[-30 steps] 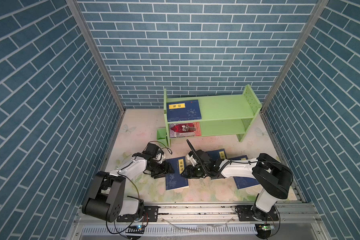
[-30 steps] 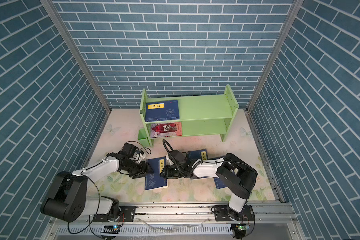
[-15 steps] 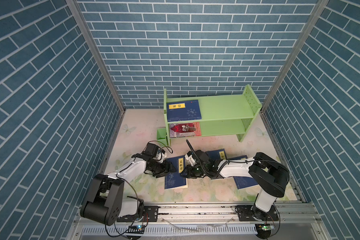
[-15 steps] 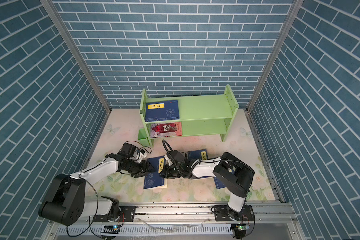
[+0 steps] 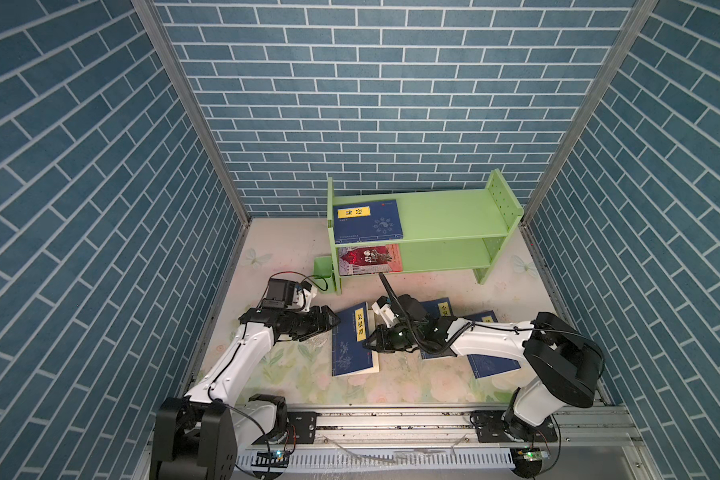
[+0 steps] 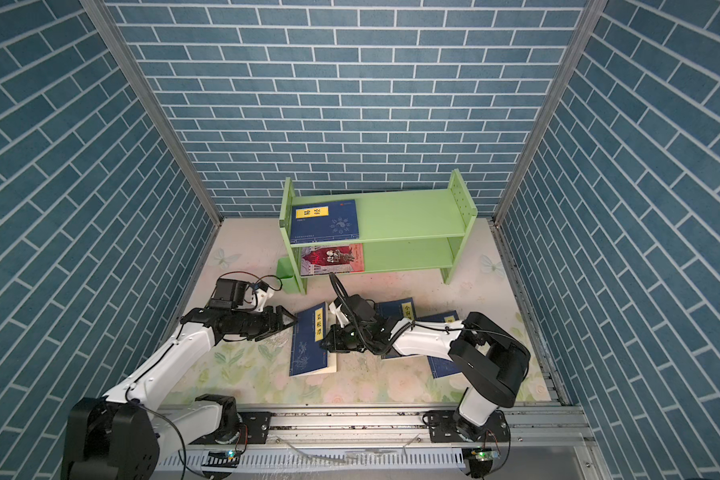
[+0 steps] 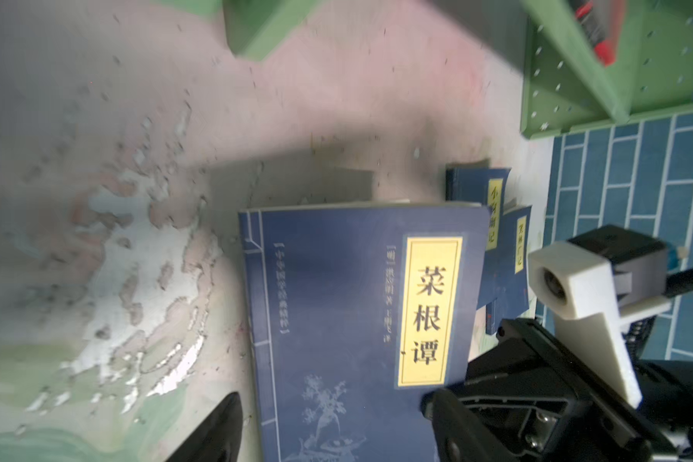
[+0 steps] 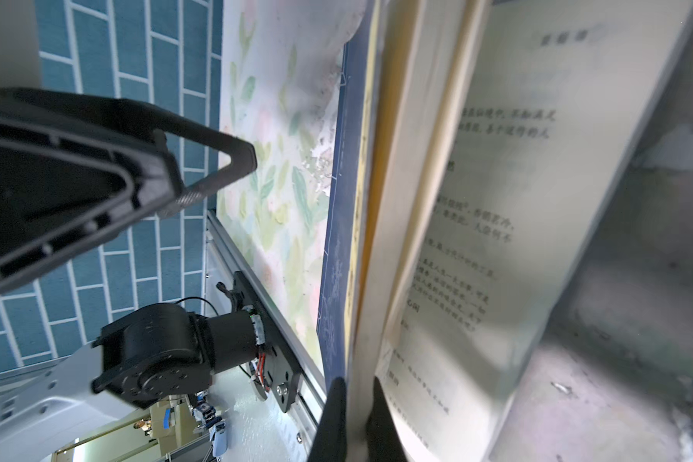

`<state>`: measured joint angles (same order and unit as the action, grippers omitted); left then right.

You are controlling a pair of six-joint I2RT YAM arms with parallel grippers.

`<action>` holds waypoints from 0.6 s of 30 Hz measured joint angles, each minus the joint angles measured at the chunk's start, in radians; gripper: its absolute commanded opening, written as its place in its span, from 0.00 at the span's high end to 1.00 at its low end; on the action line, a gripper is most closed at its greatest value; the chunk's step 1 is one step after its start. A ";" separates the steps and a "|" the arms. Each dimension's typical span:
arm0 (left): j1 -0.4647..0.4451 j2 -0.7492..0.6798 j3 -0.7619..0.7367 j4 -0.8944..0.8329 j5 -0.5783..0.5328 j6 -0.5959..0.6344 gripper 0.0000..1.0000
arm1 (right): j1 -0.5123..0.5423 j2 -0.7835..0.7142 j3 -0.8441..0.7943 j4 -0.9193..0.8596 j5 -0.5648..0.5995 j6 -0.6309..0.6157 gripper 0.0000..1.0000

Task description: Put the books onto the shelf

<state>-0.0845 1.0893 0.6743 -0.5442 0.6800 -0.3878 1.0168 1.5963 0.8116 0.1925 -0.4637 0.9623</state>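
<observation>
Both top views: right end effector point(image 5: 368, 343) clenched on edge of dark blue book point(image 5: 350, 347); second earlier, part-open. Book on tabletop point(image 5: 292, 374) between both end effectors, shelf point(image 5: 445, 216) beyond. Left end effector point(image 5: 332, 322) released, empty, beside book's opposite edge.
Right wrist: fingertips point(image 8: 336, 400) pinched cover, pages fanned.

A dark blue paperback point(image 6: 306, 353) lies toward the front edge of the floral mat point(image 6: 233, 370). The left gripper point(image 6: 287, 326) sits just beside its left edge, and the right gripper point(image 6: 328, 345) is closed on its right edge. Behind, the green shelf point(image 6: 412, 216) carries a blue book point(image 6: 325, 224) above and a red-and-grey book point(image 6: 333, 259) below.
</observation>
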 measured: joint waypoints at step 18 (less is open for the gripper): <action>0.137 -0.089 0.053 -0.024 0.470 -0.047 0.29 | -0.045 -0.354 0.070 -0.387 -0.087 -0.164 1.00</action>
<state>0.0521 1.0004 0.7273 -0.5678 1.1500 -0.4343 0.9722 1.2419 0.8818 -0.1947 -0.5507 0.7986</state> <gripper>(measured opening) 0.711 0.083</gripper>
